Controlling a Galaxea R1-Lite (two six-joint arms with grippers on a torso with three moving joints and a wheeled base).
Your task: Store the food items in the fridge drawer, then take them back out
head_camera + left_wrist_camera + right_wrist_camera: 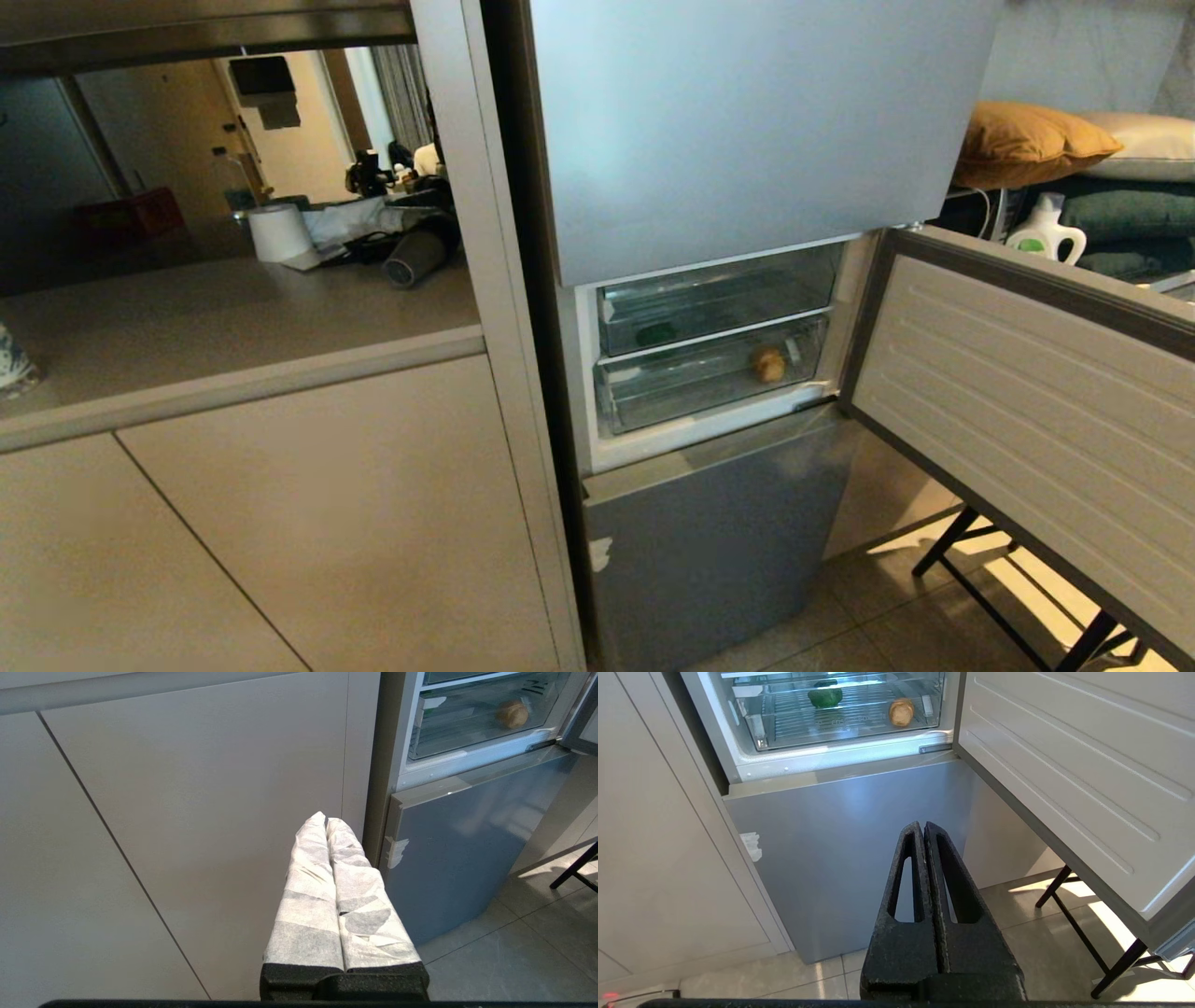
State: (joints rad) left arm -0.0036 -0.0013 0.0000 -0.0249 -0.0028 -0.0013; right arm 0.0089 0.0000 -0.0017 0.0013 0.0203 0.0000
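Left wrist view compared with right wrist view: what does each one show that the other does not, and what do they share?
Only the left wrist view shows the left gripper, shut, its fingers wrapped in white material, in front of the beige cabinet doors. Only the right wrist view shows the right gripper, bare black and shut, the green bell pepper in the fridge drawer, and the ribbed inside of the open fridge door. Both show the tan potato-like lump in the clear drawer, the closed silver-grey lower fridge door and the tiled floor.
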